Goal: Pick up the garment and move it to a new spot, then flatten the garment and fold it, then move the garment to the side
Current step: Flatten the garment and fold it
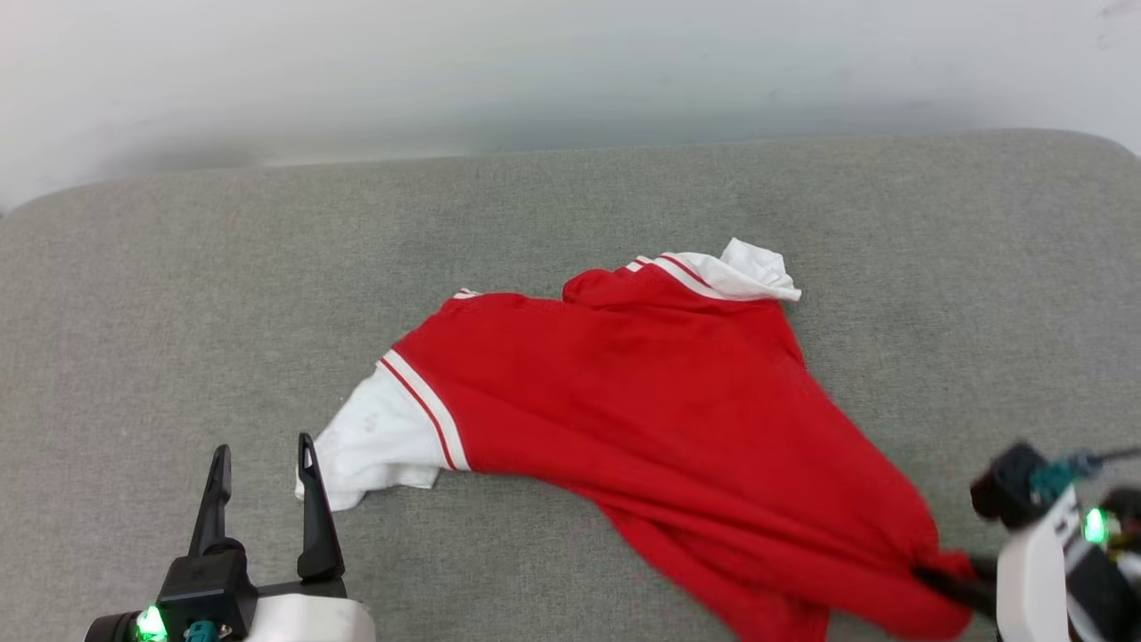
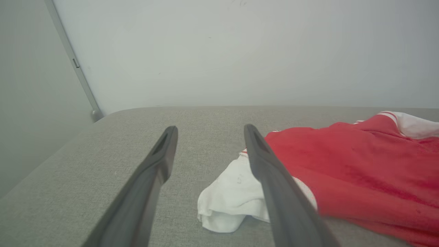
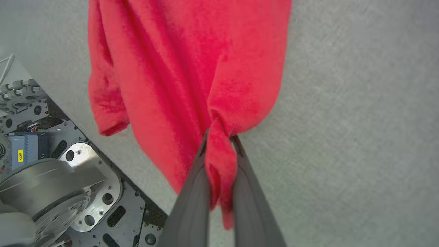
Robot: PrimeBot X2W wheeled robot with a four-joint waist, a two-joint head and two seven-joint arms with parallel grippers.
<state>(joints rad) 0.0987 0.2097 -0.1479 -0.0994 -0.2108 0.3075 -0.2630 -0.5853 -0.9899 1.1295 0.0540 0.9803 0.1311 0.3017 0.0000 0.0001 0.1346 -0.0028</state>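
Observation:
The garment [image 1: 642,401], a red jersey with white sleeves and red-white stripe trim, lies spread on the grey cushioned surface [image 1: 178,294], plain red side up. Its lower corner is stretched toward the near right, where my right gripper [image 1: 927,578] is shut on a bunched fold of the red cloth [image 3: 219,161]. My left gripper [image 1: 263,459] stands open at the near left, just left of the white sleeve [image 1: 374,441]. In the left wrist view that gripper [image 2: 210,132] has the sleeve [image 2: 233,195] lying past its right finger and nothing between the fingers.
A pale wall [image 1: 535,71] rises behind the surface's far edge. In the right wrist view the robot's metal base [image 3: 68,192] sits below the surface's near edge. Bare grey fabric lies to the left and far right of the garment.

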